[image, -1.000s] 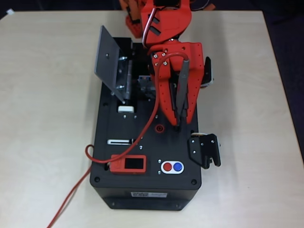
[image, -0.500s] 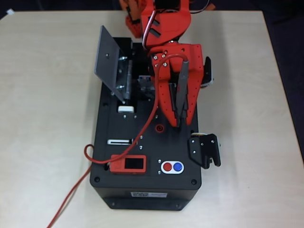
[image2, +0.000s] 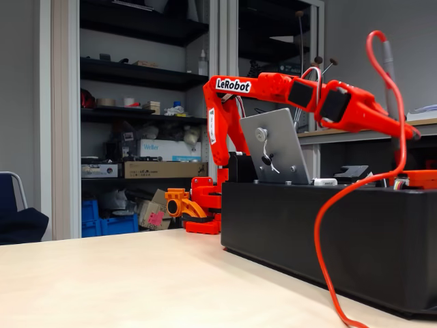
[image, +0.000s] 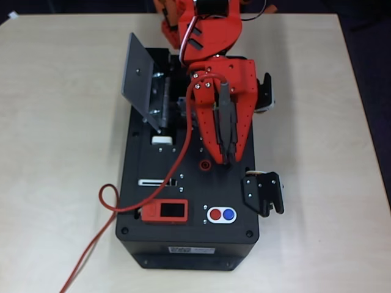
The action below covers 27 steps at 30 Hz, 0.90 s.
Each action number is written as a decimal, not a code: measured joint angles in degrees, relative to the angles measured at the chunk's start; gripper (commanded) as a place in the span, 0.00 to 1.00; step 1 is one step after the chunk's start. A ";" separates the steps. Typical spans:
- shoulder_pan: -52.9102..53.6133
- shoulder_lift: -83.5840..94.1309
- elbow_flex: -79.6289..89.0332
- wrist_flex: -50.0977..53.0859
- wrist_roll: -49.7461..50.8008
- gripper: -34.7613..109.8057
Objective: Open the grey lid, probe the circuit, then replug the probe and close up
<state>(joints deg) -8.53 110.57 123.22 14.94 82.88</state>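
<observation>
Claw [image: 225, 160] clamped on the probe [image: 225, 119], which runs lengthwise between the red fingers in the overhead view, tip pointing toward the round red socket [image: 206, 164] and sitting just to its right; can't tell if the tip touches the box. Red cable [image: 107, 201] leaves the probe's upper end, arcs over the arm, runs down across the black box [image: 189, 244], loops off its left edge and trails onto the table [image: 55, 152]. Grey lid [image: 137, 76] stands open, tilted up to the left on its hinge; in the fixed view [image2: 276, 147] its knob faces the camera. Circuit [image: 160, 101] exposed in the recess beside the lid, silvery parts partly hidden by the arm. Red module [image: 165, 211] and red/blue buttons [image: 221, 215] sit near the box's front edge, white slider tab [image: 161, 140] just below the recess.
</observation>
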 measured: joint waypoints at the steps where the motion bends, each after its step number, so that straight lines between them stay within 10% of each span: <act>1: -0.09 0.09 0.00 0.00 0.00 0.24; 27: -0.18 -3.78 4.48 -12.04 0.00 0.24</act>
<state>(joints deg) -8.70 106.79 127.71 2.90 82.88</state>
